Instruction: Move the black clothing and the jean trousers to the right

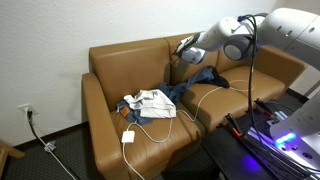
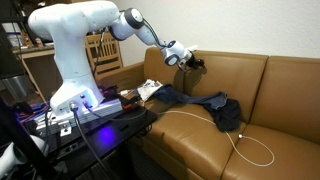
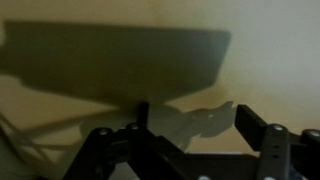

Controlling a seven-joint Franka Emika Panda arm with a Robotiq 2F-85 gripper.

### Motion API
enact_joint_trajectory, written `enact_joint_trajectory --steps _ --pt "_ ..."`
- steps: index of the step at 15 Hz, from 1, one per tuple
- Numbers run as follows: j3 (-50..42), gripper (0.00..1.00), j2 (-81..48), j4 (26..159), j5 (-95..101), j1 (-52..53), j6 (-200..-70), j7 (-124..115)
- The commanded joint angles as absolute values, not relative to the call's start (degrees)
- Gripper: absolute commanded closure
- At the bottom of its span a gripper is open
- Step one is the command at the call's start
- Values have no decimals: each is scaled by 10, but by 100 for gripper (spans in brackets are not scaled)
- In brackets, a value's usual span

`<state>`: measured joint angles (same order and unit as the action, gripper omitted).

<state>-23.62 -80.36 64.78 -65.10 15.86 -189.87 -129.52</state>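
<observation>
— Fingers point(image 3: 100, 150) at the bottom of the wrist view: how do they stand?

— Wide apart, with nothing clearly held. A thin dark strip between them is too murky to name.

— And along the sofa point(image 1: 120, 70), left to right?

— White cloth point(image 1: 150, 103) is mid-seat, with the jean trousers point(image 1: 195, 85) beside it nearer the backrest. The black clothing point(image 2: 228, 112) is bunched at their far end and hard to tell apart from them. The gripper point(image 1: 184, 47) hovers by the backrest, above the trousers. A white cable point(image 2: 245, 145) loops over the seat.

A brown leather sofa point(image 1: 105, 115) carries jean trousers point(image 1: 203, 80), a white garment point(image 1: 150, 102) and a white charger cable point(image 1: 128, 136)
</observation>
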Motion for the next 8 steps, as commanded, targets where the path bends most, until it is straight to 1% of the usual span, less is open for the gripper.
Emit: enact_joint_trajectory --steps 1,5,8 --pt "-201 0 -790 615 -624 198 -1855 -1279" --pt "-195 0 -793 582 -595 269 -1807 -1290" --pt "-223 0 -781 586 -565 323 -1778 -1293"
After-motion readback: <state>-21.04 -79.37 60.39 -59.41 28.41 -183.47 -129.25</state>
